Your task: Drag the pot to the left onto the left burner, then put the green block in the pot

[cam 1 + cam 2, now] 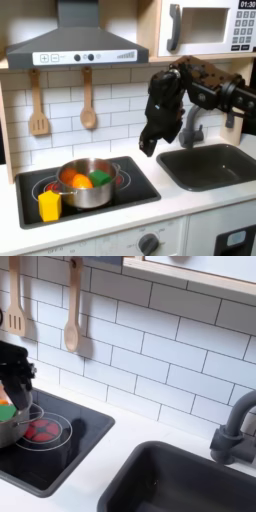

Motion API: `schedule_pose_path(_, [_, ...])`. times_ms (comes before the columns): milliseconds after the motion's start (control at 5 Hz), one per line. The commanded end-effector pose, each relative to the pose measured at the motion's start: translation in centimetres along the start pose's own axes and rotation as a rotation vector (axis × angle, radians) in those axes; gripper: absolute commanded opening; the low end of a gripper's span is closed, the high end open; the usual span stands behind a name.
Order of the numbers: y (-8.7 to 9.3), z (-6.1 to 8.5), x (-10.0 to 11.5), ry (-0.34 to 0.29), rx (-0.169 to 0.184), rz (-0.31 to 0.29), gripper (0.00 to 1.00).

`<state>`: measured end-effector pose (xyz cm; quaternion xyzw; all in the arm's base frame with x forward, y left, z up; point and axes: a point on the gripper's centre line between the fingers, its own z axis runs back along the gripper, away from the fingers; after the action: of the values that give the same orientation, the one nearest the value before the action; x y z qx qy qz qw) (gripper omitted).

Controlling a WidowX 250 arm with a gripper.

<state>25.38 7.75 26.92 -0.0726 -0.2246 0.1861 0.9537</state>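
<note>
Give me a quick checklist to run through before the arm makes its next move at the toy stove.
1. Is the pot on the left burner, as the first exterior view shows it: ok.
2. Is the green block inside the pot: ok.
3. Is the gripper raised clear of the pot: ok.
4. Is the gripper open: ok.
5. Is the yellow piece apart from the pot: cannot tell.

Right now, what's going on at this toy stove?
The gripper hangs in the air above the counter between the cooktop and the sink, holding nothing. In the first exterior view the pot sits on the cooktop, with the green block and an orange piece inside it. A yellow piece stands at the pot's front left. The fingers are wide apart.
</note>
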Motion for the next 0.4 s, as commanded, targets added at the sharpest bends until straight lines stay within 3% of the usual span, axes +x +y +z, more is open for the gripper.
schedule_pose_path(0, [0.1, -2.6, -0.7, 0.201, 0.020, -0.043, 1.00])
schedule_pose_path(200, [0.0, -3.7, -0.9, 0.238, 0.024, -0.059, 1.00])
